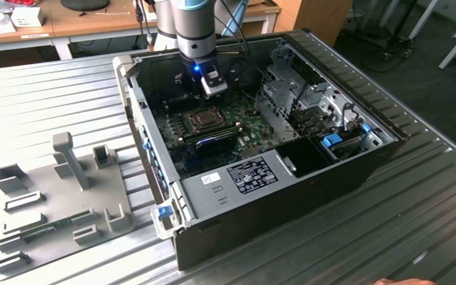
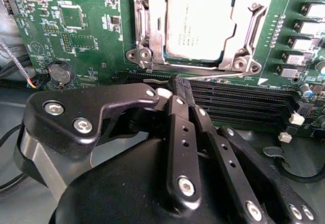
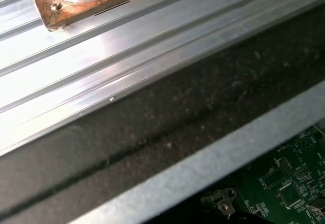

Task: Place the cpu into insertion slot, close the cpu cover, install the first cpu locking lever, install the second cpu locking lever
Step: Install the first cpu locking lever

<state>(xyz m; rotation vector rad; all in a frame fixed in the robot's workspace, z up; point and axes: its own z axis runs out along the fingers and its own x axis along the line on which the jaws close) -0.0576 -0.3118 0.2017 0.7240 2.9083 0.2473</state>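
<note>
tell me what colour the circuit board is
The circuit board is green, clearest in the second wrist view.

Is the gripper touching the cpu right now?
Apart. The second wrist view shows the gripper sitting outside the cpu cover, whose silver rim lies between it and the cpu.

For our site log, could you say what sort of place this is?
Likely a robotics lab: an open computer case on a ribbed metal table, a robot arm reaching in, wooden desks behind.

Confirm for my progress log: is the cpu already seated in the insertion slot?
Yes, in the second wrist view the cpu lies flat inside the silver rim of the insertion slot.
</note>
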